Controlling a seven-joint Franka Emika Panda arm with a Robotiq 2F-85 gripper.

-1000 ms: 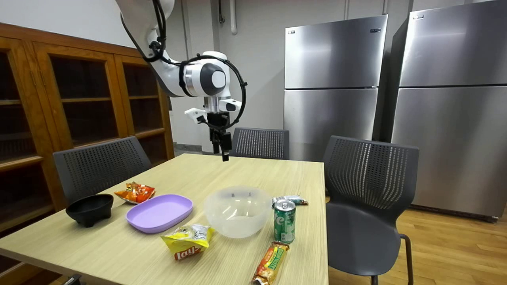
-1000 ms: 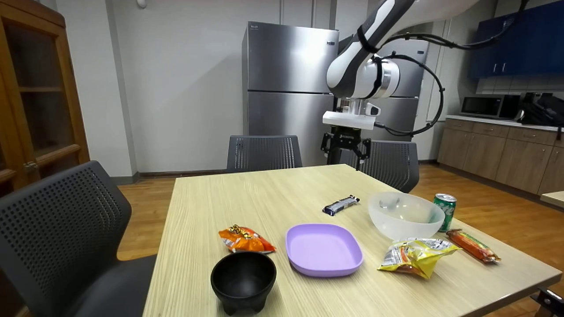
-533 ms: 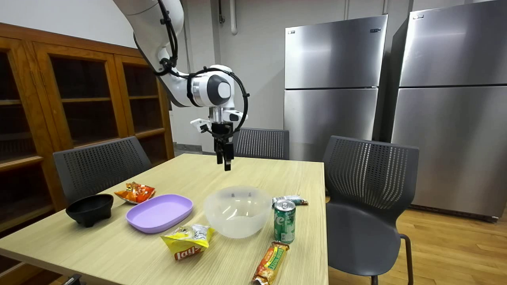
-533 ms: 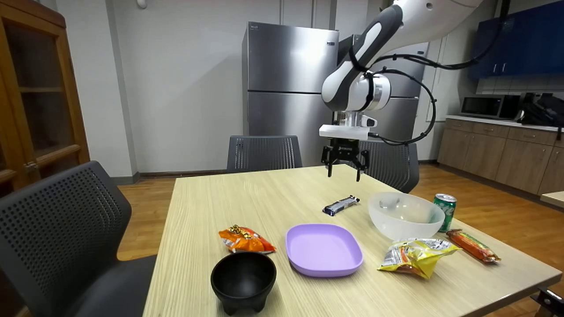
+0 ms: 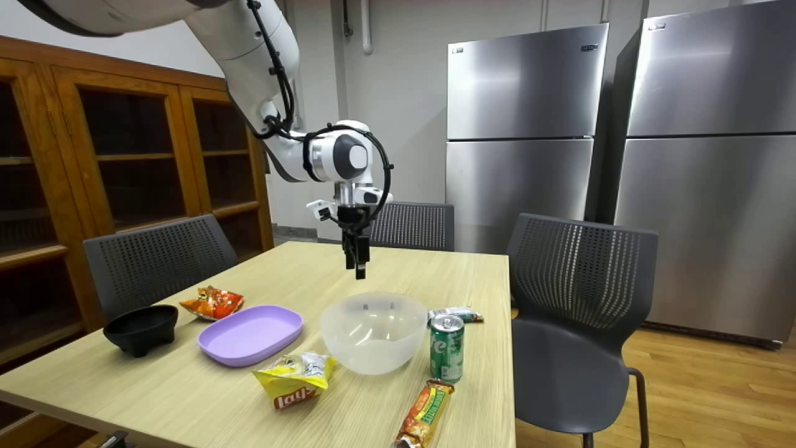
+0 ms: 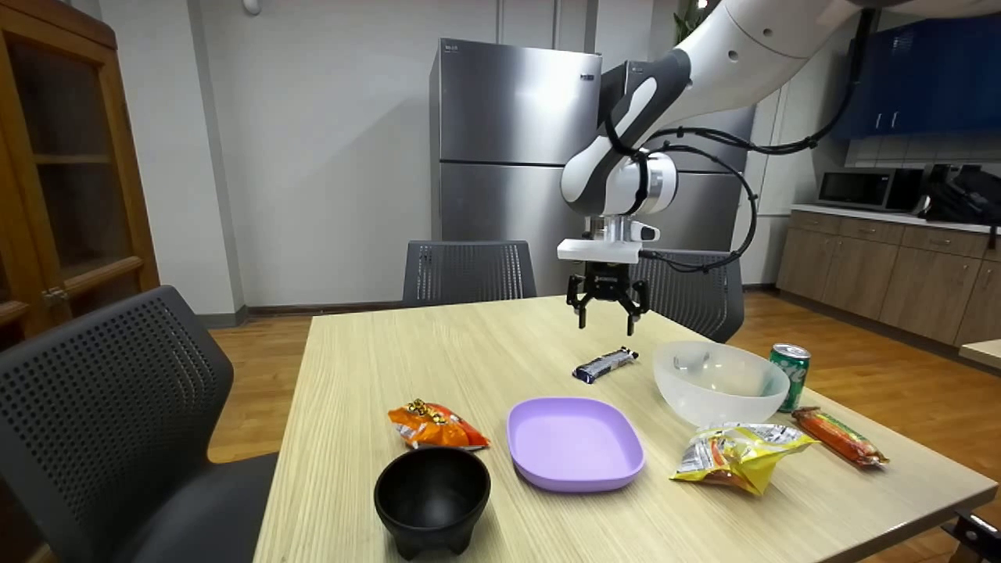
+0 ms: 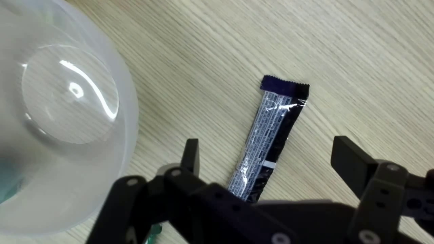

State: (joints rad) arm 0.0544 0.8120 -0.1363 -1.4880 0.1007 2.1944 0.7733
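My gripper (image 6: 606, 328) hangs above the table with its jaws wide apart and nothing between them. It shows in both exterior views, its tips nearest the dark wrapped bar (image 6: 606, 364), which lies flat on the wood below. In the wrist view the bar (image 7: 268, 135) lies slantwise beneath the gap between the fingers (image 7: 192, 154), its lower end hidden behind the gripper's body. A frosted, see-through bowl (image 7: 130, 112) fills the left of that view, close to the bar. A green can (image 5: 447, 351) stands beside the bowl and partly covers the bar in that exterior view.
Also on the table (image 6: 375, 352) are a purple plate (image 6: 575, 442), a black footed bowl (image 6: 428, 536), an orange snack bag (image 6: 436, 426), a yellow chip bag (image 6: 743, 457) and an orange-red wrapped bar (image 6: 841, 438). Several dark chairs (image 5: 578, 274) stand around the edges.
My gripper has come down towards the table, with little sideways drift. Its jaws stay apart; the table objects have not moved.
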